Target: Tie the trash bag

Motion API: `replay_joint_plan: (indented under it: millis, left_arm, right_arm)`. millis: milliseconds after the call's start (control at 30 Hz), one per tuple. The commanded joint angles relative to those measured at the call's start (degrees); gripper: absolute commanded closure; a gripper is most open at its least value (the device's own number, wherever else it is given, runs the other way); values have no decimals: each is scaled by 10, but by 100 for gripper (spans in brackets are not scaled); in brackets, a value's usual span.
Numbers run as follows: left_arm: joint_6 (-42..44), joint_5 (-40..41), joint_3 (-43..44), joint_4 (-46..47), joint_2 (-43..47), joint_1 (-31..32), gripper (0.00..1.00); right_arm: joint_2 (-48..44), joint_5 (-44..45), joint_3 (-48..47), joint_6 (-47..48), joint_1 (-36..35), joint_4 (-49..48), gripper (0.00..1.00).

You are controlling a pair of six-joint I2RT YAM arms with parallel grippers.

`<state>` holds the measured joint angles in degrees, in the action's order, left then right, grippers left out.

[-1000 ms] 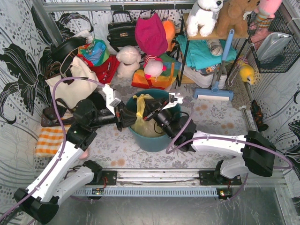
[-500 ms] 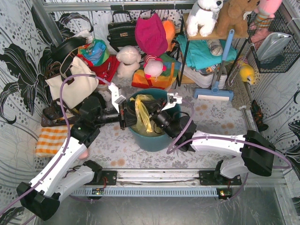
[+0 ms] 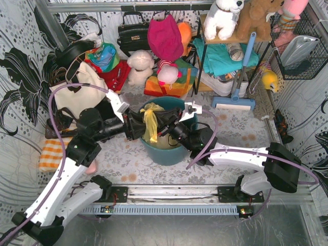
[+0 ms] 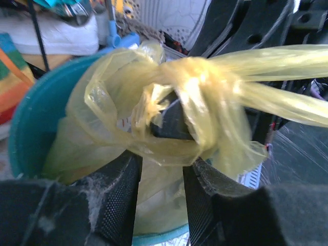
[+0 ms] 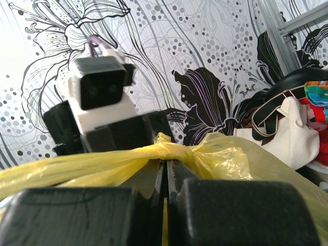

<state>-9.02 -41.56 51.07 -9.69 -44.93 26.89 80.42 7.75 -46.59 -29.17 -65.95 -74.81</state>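
Trash bag [image 3: 149, 119]: yellow-green plastic, its neck gathered into a twisted knot at frame centre, rising above the bin rim; the loose body sags inside.
Bin [image 3: 169, 154]: round and teal, on the patterned table [image 3: 233, 128] between both arms.
Left gripper [image 3: 134, 125]: meets the knot from the left, fingers a narrow gap apart, opening, with a twisted band of bag at the tips.
Right gripper [image 3: 163, 122]: closes in from the right, fingers almost together, pinching a sliver of yellow film.
Backdrop: handbags and soft toys across the upper frame.

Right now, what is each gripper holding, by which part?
Right gripper pinches the trash bag by its twisted strand near the knot; left gripper: cannot tell.
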Motion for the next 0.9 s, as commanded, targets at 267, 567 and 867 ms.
replay_joint_plan:
  millis: [267,567,867]
  left_arm:
    - [-24,144,69,-21,82,-3,55]
    - [-129,252,125,-13,41,-3,54]
    - [-142,218,134,-12,16,-3,55]
  right_arm:
    - [-14,-9,-3,9,2,-40,100]
    - [-13,-7,-7,11,2,-32,100]
    - [-10,-9,-14,6,2,-26,100]
